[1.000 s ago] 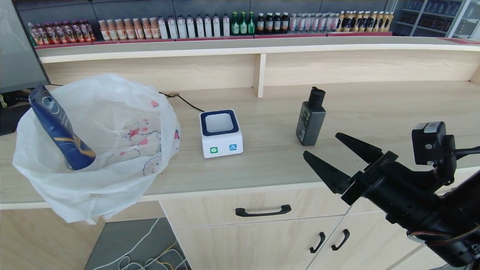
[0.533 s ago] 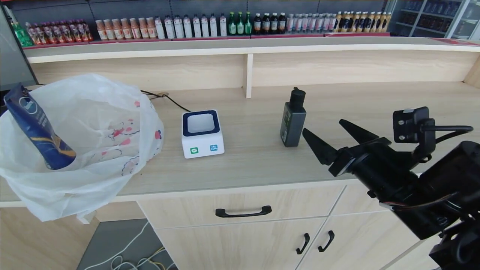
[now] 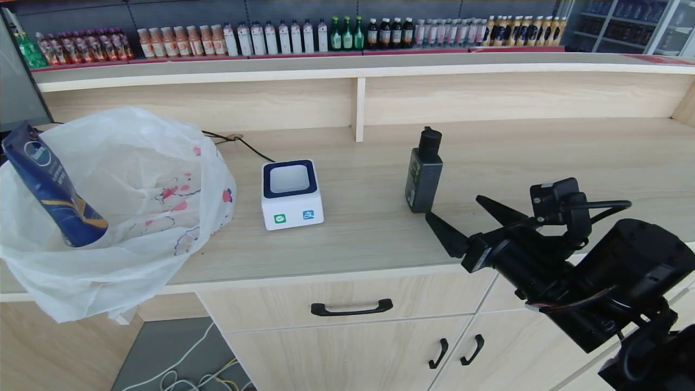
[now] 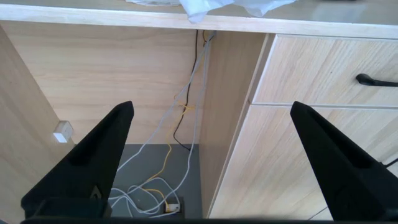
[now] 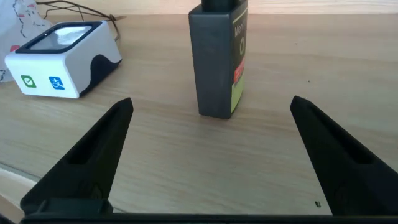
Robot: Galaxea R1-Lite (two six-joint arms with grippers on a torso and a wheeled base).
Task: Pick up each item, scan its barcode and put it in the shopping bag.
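On the counter (image 3: pixel 353 239), right of centre: dark bottle (image 3: pixel 423 174), upright, black cap, green strip on its label. Stands alone, well apart from the scanner (image 3: pixel 291 193) to its left.

Right gripper (image 3: pixel 455 209) sits on the near side of the bottle, low over the counter's near edge. Fingers spread wide, tips pointing at the bottle, not touching it. From the right wrist view the bottle stands beyond the tips, centred on the gap between the two fingers.

Scanner: white cube, dark blue frame round a pale window on top, two small icons on its near face. A black cable (image 3: pixel 239 140) runs from its far side toward the far left.

Shopping bag (image 3: pixel 152 190) on the left end of the counter, thin white plastic with red and pink print, mouth open, its lower part sagging over the near edge. A blue tube (image 3: pixel 51 190) leans inside at the bag's left side, its upper end poking out above the rim.

Left gripper (image 4: pixel 211 106) is down below counter level, fingers wide apart, holding nothing. It faces the wooden cabinet front (image 4: pixel 298 155); loose wires (image 4: pixel 155 186) lie on the grey floor beneath.

Far back: a shelf with a row of drink bottles (image 3: pixel 304 35). Under the counter, a drawer with a black handle (image 3: pixel 351 309).
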